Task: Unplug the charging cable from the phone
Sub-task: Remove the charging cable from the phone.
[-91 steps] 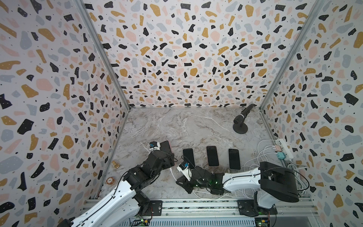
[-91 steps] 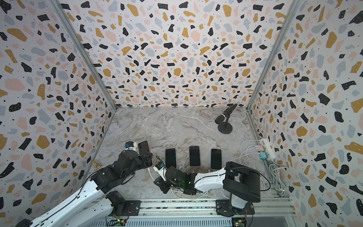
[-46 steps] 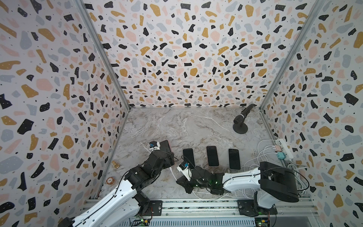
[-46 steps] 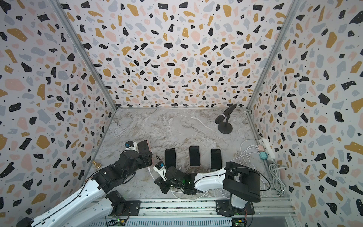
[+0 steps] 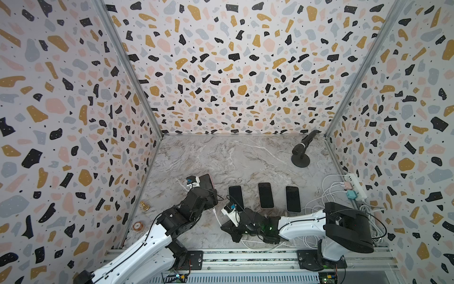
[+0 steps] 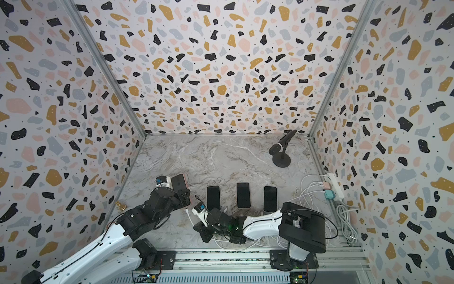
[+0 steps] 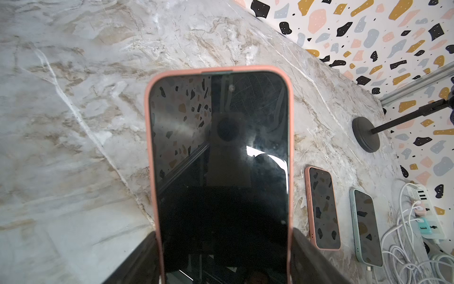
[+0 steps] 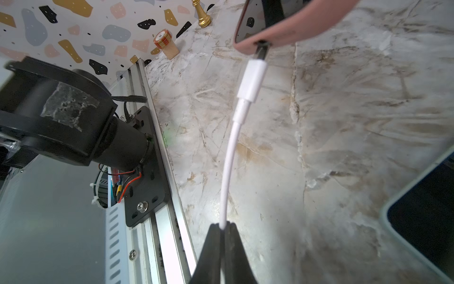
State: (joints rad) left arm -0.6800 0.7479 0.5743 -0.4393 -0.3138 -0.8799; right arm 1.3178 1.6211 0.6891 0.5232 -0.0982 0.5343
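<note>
Terrazzo-patterned walls (image 5: 221, 73) enclose a grey marbled floor (image 5: 221, 157); aluminium posts (image 5: 133, 73) line the back corners

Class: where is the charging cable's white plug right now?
Right wrist view: the white plug sits in the bottom port of the pink-cased phone, on the robot's left side, just beyond the right gripper pinching its cable.

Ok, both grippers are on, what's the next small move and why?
Probably draw the right gripper straight back along the axis of the plug. Its jaws are shut on the white cable below the plug, which sits in the port of the pink-cased phone, and the left gripper clamps that phone by its sides.
</note>
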